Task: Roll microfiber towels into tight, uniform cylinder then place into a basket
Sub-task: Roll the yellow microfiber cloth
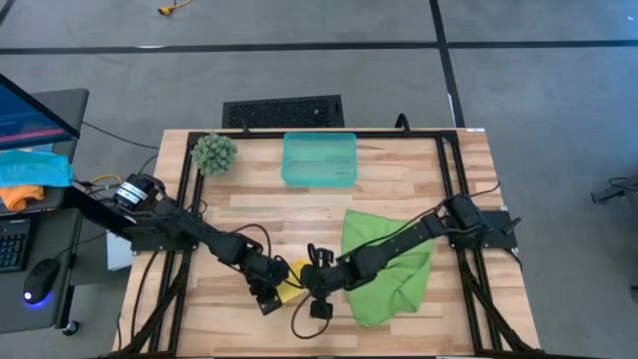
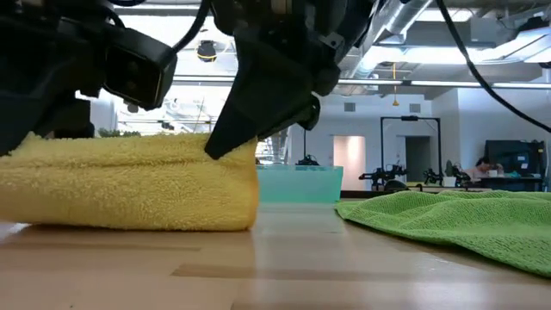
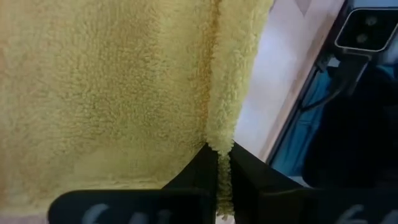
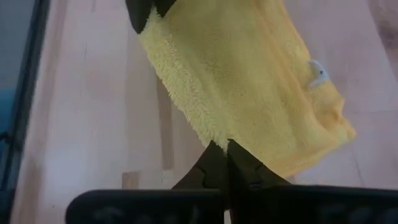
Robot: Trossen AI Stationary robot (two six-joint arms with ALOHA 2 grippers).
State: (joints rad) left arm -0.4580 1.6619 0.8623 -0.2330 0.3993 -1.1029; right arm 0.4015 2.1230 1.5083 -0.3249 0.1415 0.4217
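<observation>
The yellow towel [image 1: 292, 280] lies folded in a thick flat wad on the table near its front edge, and it also shows in the low view [image 2: 129, 185]. My left gripper [image 3: 222, 169] is shut on one edge of it, coming from the left [image 1: 267, 291]. My right gripper [image 4: 225, 157] is shut on another edge, coming from the right [image 1: 317, 285]. The lime green towel [image 1: 389, 264] lies spread and rumpled on the table to the right, under the right arm. The teal basket [image 1: 319, 158] stands at the far middle, apart from both grippers. My left gripper pinches the yellow towel's hemmed edge [image 3: 219, 138] between its two fingers; the hem runs in between the fingertips. The towel lies flat on the table beyond the fingers. My right gripper pinches the yellow towel's fuzzy edge [image 4: 211, 132] between its two fingertips. In the low view a finger [image 2: 234, 129] slants down onto the wad's upper right corner. The towel rests on the table.
A fuzzy green ball plant [image 1: 213, 153] stands at the far left of the table. Black frame rails run along the table's sides [image 1: 454, 189]. Bare wood shows between the basket and the towels [image 1: 289, 214]. A desk with a screen and cloths stands off the table's left.
</observation>
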